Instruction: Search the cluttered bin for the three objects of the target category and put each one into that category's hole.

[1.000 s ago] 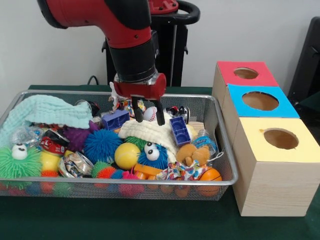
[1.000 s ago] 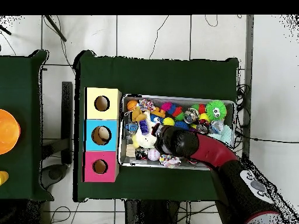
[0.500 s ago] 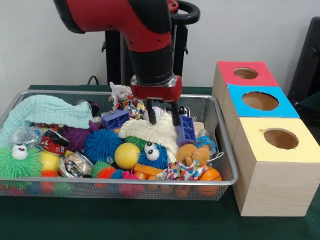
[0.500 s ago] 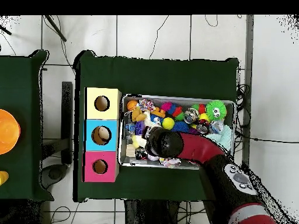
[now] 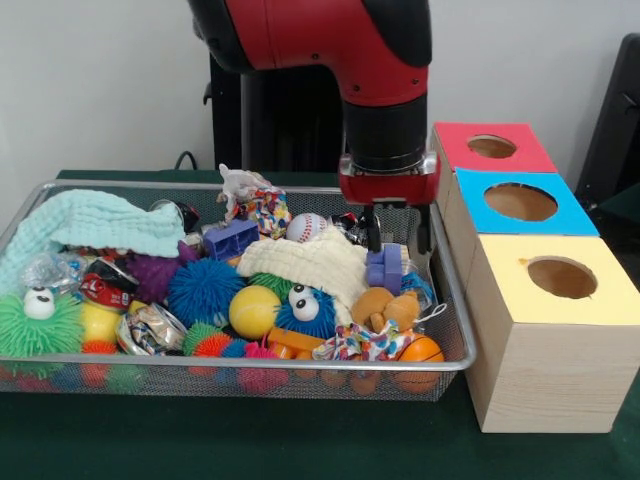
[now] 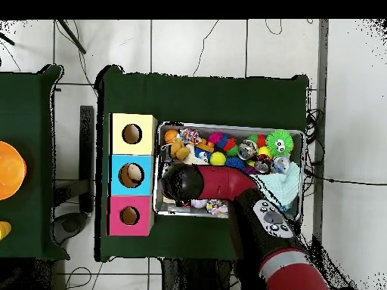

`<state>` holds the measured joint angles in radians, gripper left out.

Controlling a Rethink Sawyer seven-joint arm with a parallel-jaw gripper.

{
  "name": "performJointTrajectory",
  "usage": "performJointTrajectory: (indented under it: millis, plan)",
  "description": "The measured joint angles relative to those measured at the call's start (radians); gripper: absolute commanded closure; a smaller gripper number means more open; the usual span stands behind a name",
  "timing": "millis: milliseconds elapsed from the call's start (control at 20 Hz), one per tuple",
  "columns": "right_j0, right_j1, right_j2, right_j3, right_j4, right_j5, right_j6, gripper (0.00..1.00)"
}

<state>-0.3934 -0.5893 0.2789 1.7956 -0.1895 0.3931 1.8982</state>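
My gripper [image 5: 398, 243] hangs open over the right end of the wire bin [image 5: 250, 362], close to the bin's right wall. A blue-purple toy brick [image 5: 386, 268] lies just below it, by the left finger [image 5: 375, 236]; I cannot tell whether they touch. A second blue brick [image 5: 232, 240] sits further left, behind the blue fuzzy balls. In the overhead view the arm's wrist [image 6: 175, 185] covers the gripper, at the bin end nearest the boxes. Beside the bin stand three boxes with round holes: red [image 5: 490, 147], blue [image 5: 520, 202], yellow [image 5: 560, 277].
The bin is crowded: a cream cloth [image 5: 300, 262], a baseball [image 5: 307, 227], a teddy [image 5: 385, 308], a yellow ball [image 5: 254, 311], spiky balls, a mint towel [image 5: 95, 222], crumpled cans. The blue box [image 6: 131, 175] lies level with the wrist in the overhead view.
The arm has swept right across the bin, from over the cream cloth to the end by the boxes. The blue-purple brick has shifted slightly right and turned.
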Motion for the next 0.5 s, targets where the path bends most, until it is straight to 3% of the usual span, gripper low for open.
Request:
performJointTrajectory:
  millis: [500]
  plan:
    - [0.006,0.0,-0.004,-0.039,0.0,0.0,0.0,0.0]
